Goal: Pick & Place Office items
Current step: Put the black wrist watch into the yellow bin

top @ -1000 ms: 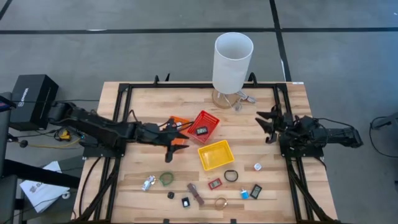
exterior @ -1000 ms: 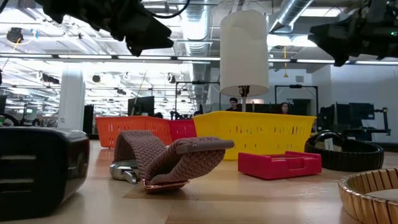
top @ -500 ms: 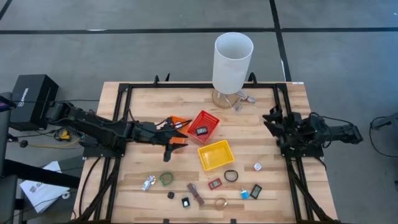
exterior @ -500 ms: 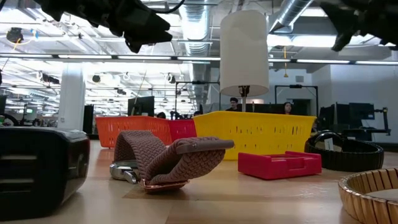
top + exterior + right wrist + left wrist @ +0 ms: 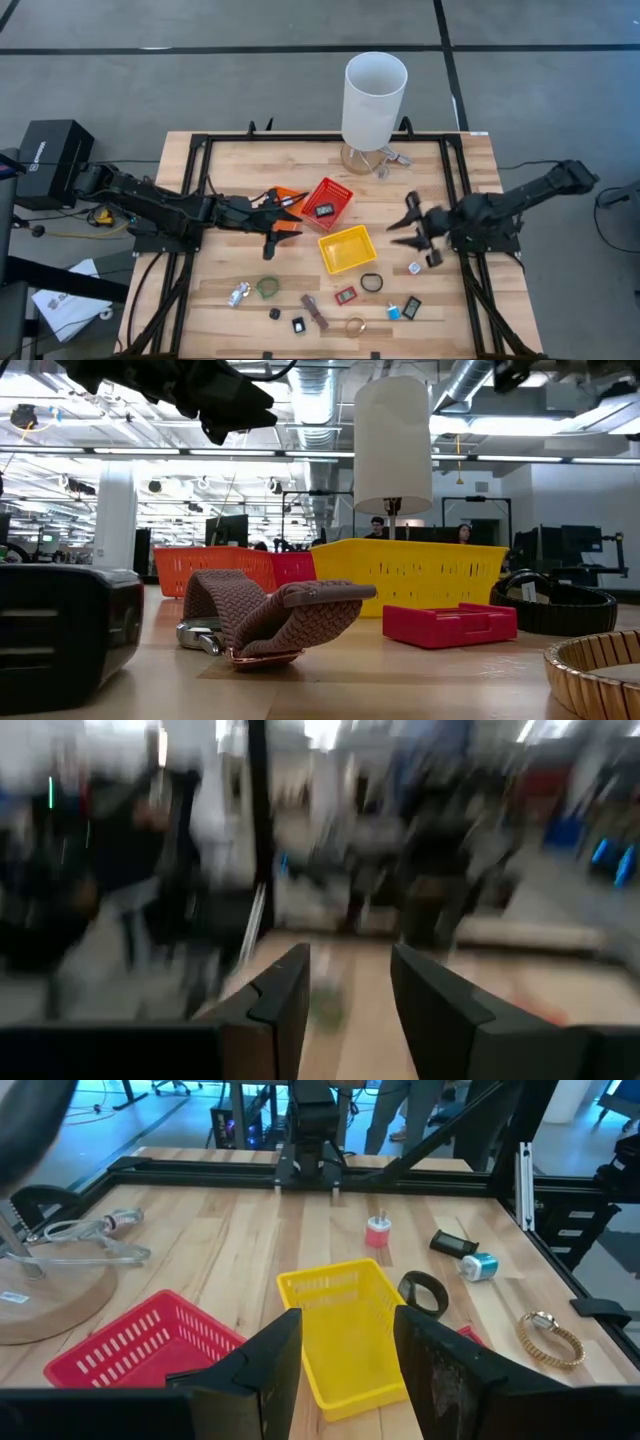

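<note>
The office items lie along the table's near part: a silvery clip (image 5: 238,293), green ring (image 5: 266,288), brown strip (image 5: 314,312), red block (image 5: 345,295), black ring (image 5: 372,282), blue block (image 5: 393,311) and others. One small black item (image 5: 324,210) lies in the red basket (image 5: 336,190). My left gripper (image 5: 283,222) hangs open over the orange basket (image 5: 288,195); its wrist view looks past the open left gripper (image 5: 345,1370) onto the yellow basket (image 5: 340,1330). My right gripper (image 5: 405,226) is open, just right of the yellow basket (image 5: 346,248) and above the table; the background behind the right gripper (image 5: 345,995) shows blurred in its wrist view.
A tall white cylinder (image 5: 375,95) stands on a round wooden base at the table's far edge. A black frame (image 5: 200,140) runs round the tabletop. The three mesh baskets sit close together mid-table. Bare wood lies between the baskets and the far edge, left of the cylinder.
My right arm has swung quickly from the table's right edge toward the middle, and its open gripper now stands beside the yellow basket. Nothing on the table has moved.
</note>
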{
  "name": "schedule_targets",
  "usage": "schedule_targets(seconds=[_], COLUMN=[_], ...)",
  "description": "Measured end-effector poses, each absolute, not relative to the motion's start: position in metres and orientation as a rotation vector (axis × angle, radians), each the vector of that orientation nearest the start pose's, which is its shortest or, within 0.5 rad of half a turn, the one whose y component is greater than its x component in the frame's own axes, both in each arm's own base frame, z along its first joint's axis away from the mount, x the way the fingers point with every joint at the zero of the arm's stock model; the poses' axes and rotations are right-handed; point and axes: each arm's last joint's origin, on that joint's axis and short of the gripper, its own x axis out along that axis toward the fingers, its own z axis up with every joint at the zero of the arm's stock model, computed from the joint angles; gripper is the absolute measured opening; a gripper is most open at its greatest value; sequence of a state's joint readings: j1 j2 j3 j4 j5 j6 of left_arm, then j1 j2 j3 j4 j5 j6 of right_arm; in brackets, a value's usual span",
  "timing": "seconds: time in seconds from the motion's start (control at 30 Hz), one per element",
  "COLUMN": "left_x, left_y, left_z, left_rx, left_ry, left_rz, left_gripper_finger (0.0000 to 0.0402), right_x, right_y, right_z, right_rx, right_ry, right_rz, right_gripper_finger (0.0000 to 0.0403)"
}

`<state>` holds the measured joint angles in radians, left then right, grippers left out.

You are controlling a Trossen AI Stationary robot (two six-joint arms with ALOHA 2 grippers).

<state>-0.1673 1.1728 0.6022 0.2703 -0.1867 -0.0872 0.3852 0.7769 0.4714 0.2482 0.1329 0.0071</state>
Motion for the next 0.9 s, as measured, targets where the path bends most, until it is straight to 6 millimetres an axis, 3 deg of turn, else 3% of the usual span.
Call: schedule_targets(seconds=[0.23, 0.37, 0.6, 0.9], left_x=[0.246, 0.246, 0.246, 0.246], left_y=[-0.036, -0.036, -0.036, -0.036], left_z=[0.236, 0.236, 0.236, 0.236], left_rx=[-0.033, -0.033, -0.033, -0.033], left_ry=[0.295, 0.295, 0.295, 0.295], left_rz=[0.033, 0.033, 0.034, 0.036], left_gripper_finger=[0.0154, 0.0154, 0.0154, 0.0154], right_x=[0.208, 0.224, 0.254, 0.279], right_y=[0.093, 0.111, 0.136, 0.14], right_z=[0.253, 0.229, 0.188, 0.156], right_rx=[0.038, 0.036, 0.03, -0.011], right_ry=[0.741, 1.032, 1.276, 1.481], right_rz=[0.143, 0.079, 0.068, -0.05], right_gripper_finger=[0.0134, 0.0134, 0.0134, 0.0134])
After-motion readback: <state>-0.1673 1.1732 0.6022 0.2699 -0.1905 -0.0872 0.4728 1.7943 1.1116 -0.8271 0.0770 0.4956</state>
